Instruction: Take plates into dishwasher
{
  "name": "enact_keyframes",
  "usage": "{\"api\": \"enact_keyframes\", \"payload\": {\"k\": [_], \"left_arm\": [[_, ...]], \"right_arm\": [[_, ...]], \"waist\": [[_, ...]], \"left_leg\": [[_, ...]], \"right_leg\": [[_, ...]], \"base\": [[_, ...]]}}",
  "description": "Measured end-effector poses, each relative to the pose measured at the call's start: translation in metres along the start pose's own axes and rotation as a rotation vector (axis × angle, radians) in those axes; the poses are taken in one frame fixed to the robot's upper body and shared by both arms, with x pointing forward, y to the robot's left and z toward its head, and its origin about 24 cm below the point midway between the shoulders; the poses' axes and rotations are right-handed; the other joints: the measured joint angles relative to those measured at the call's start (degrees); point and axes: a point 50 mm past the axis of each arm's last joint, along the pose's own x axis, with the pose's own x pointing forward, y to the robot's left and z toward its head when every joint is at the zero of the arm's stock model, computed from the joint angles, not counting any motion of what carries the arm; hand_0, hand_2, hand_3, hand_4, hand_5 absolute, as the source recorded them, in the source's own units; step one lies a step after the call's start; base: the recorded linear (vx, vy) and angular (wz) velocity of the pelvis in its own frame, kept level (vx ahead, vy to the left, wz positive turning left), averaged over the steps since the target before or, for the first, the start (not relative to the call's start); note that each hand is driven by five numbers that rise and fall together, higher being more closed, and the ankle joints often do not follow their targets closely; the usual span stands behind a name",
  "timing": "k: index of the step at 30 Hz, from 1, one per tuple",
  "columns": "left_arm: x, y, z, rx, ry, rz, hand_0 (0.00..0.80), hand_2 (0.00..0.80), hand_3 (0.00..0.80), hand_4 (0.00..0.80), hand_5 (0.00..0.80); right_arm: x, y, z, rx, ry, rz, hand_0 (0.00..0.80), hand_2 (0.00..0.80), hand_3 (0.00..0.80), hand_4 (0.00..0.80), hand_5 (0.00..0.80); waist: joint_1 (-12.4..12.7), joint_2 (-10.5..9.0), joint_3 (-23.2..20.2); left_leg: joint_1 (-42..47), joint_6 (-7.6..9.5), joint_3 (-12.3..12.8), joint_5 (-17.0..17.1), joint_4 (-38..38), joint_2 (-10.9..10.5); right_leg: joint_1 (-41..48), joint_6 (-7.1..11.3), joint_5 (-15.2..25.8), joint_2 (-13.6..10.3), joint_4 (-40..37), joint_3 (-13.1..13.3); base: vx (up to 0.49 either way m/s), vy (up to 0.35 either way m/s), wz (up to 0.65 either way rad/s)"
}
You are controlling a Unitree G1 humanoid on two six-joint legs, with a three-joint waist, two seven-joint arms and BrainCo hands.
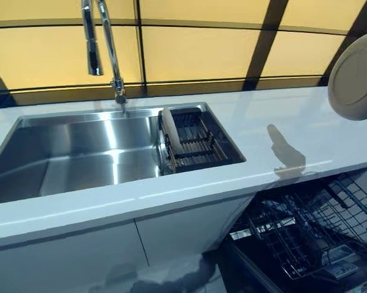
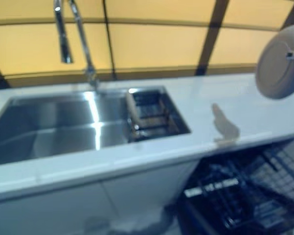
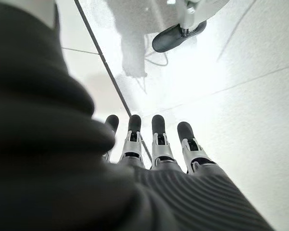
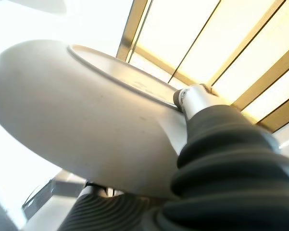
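Note:
My right hand (image 4: 198,100) holds a white plate (image 1: 357,76) up at the far right, above the counter's end, showing its underside with the foot ring. In the right wrist view the thumb presses on the plate (image 4: 86,115) and the fingers wrap under its rim. A second pale plate (image 1: 170,130) stands on edge in the dark wire rack (image 1: 198,145) at the right end of the steel sink (image 1: 79,159). The open dishwasher rack (image 1: 305,232) shows below the counter at the lower right. My left hand (image 3: 158,144) hangs low over the pale floor, fingers straight, holding nothing.
A tall chrome faucet (image 1: 107,49) rises behind the sink. The white counter (image 1: 281,128) runs between the sink and the dishwasher side. White cabinet doors (image 1: 79,256) sit below the sink. Yellow wall panels (image 1: 195,49) close off the back.

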Motion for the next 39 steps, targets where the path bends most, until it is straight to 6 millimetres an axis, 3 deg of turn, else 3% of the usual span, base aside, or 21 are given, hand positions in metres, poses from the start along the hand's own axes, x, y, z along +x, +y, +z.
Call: {"api": "enact_keyframes", "payload": {"k": [8,11,16,24,30,39], "left_arm": [[0.0,-0.002,-0.001,-0.001,0.004,-0.021,0.0,0.0,0.0,0.0,0.0],[0.0,-0.004,0.0,-0.002,-0.002,-0.036,0.0,0.0,0.0,0.0,0.0],[0.0,-0.005,-0.002,-0.002,0.005,-0.044,0.0,0.0,0.0,0.0,0.0],[0.001,-0.002,0.007,0.035,-0.018,-0.036,0.0,0.0,0.0,0.0,0.0],[0.002,-0.001,0.019,0.035,-0.049,-0.041,0.0,0.0,0.0,0.0,0.0],[0.002,0.0,0.029,0.036,-0.085,-0.044,0.0,0.0,0.0,0.0,0.0]], "right_arm": [[-0.001,-0.002,-0.045,-0.087,0.133,0.072,0.8,0.8,0.8,0.8,0.8],[-0.005,-0.019,-0.068,-0.144,0.209,0.031,0.8,0.8,0.8,0.8,0.8],[-0.014,-0.037,-0.09,-0.184,0.269,0.039,0.8,0.8,0.8,0.8,0.8],[-0.023,-0.032,-0.103,-0.249,0.223,0.181,0.8,0.8,0.8,0.8,0.8],[-0.029,-0.029,-0.115,-0.327,0.225,0.224,0.8,0.8,0.8,0.8,0.8],[-0.033,-0.013,-0.132,-0.414,0.234,0.297,0.8,0.8,0.8,0.8,0.8]], "waist": [[-2.7,1.07,-0.7],[-3.3,1.82,-1.2],[-4.5,2.57,-1.1],[-6.5,3.3,0.3],[-7.4,4.43,1.8],[-7.5,4.51,3.3]], "left_leg": [[0.6,0.01,1.7,-0.8,-0.2,0.4],[-0.1,-0.03,1.7,-0.9,-0.1,0.4],[-0.3,-0.06,2.2,-1.2,0.0,0.4],[-0.4,0.01,4.7,-1.7,-0.2,0.4],[-1.3,-0.22,4.7,-1.6,0.0,0.4],[-1.1,-0.34,4.7,-1.8,-0.2,0.5]], "right_leg": [[-0.3,-0.03,0.0,0.4,0.0,1.5],[-1.0,-0.06,0.0,0.5,0.0,1.9],[-1.5,-0.06,0.0,0.7,0.0,2.5],[-2.6,0.25,0.2,0.6,0.0,3.5],[-3.8,-0.26,0.7,1.0,0.1,4.3],[-3.8,-0.03,0.5,1.2,0.0,4.4]], "base": [[0.026,-0.053,-0.13],[0.009,-0.028,-0.02],[0.007,-0.017,-0.06],[-0.018,-0.024,-0.13],[-0.02,-0.015,-0.08],[-0.001,-0.002,-0.01]]}}
